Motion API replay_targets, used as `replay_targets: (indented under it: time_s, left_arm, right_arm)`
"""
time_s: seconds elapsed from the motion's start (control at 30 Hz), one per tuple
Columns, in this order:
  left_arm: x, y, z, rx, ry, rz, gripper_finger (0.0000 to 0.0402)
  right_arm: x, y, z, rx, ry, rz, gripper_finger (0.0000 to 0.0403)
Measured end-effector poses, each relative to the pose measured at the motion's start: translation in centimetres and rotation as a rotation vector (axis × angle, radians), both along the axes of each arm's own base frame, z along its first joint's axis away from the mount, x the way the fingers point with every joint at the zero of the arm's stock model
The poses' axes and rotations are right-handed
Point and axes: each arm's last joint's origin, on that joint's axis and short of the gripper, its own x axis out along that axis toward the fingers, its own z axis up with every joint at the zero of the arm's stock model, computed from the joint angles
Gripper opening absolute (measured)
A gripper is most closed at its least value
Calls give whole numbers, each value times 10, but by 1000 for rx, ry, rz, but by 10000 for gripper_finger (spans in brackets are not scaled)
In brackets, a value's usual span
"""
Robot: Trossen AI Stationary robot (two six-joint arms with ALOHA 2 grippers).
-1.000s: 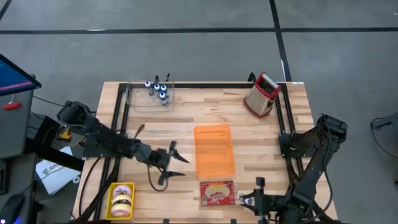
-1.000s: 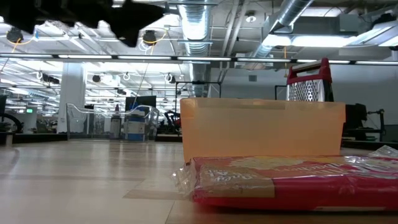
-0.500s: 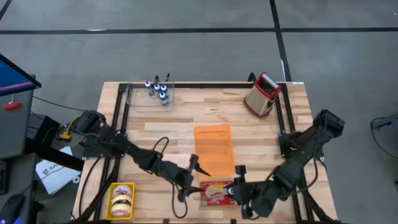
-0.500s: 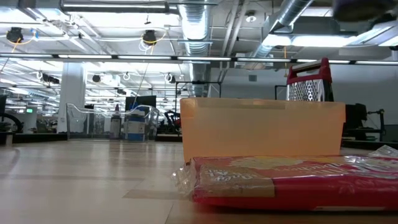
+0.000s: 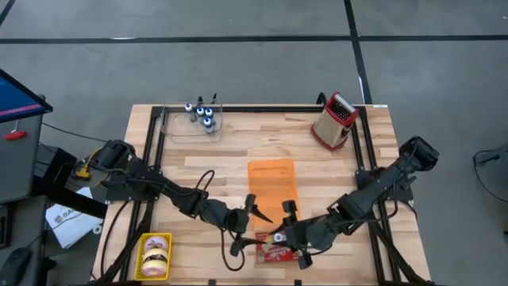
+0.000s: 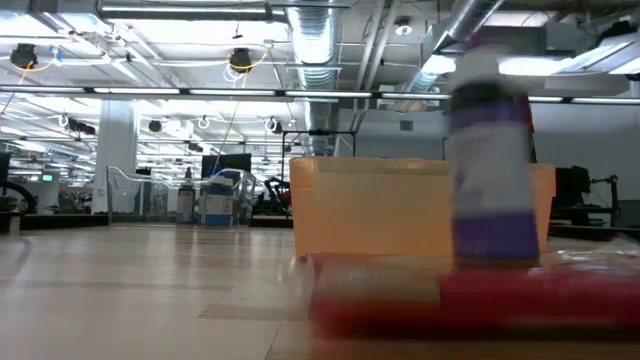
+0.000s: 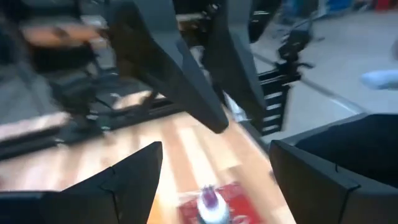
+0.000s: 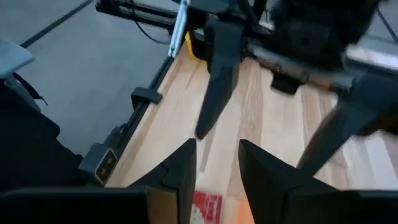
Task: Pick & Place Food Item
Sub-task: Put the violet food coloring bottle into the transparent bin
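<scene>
At table height we see a red food packet (image 6: 470, 300) lying on the wooden table (image 6: 140, 300), blurred. Just behind it stands an orange translucent bin (image 6: 375, 205). A small white-capped bottle with a purple label (image 6: 488, 165) appears upright over the packet and in front of the bin, also blurred; we cannot tell whether it touches the packet. A red-topped grater (image 6: 527, 125) shows partly behind the bottle. Beyond lies a ceiling with ducts (image 6: 320, 40) and lights.

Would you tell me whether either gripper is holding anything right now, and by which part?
Nothing is held: the left gripper and the right gripper both hang open and empty over the red plastic food packet.
</scene>
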Motion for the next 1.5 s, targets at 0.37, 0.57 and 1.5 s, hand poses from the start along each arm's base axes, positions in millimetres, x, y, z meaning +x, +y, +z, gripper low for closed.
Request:
replay_targets:
  time_s: [0.37,0.57,1.5]
  left_arm:
    - [-4,0,-16,19,173,-41,292]
    - [-8,-2,-22,47,228,-33,292]
    - [27,-3,-71,-5,119,6,292]
  right_arm:
    - [1,-4,-3,-19,39,36,92]
    - [-11,5,-7,20,108,9,92]
    - [-134,69,-24,144,69,-371,204]
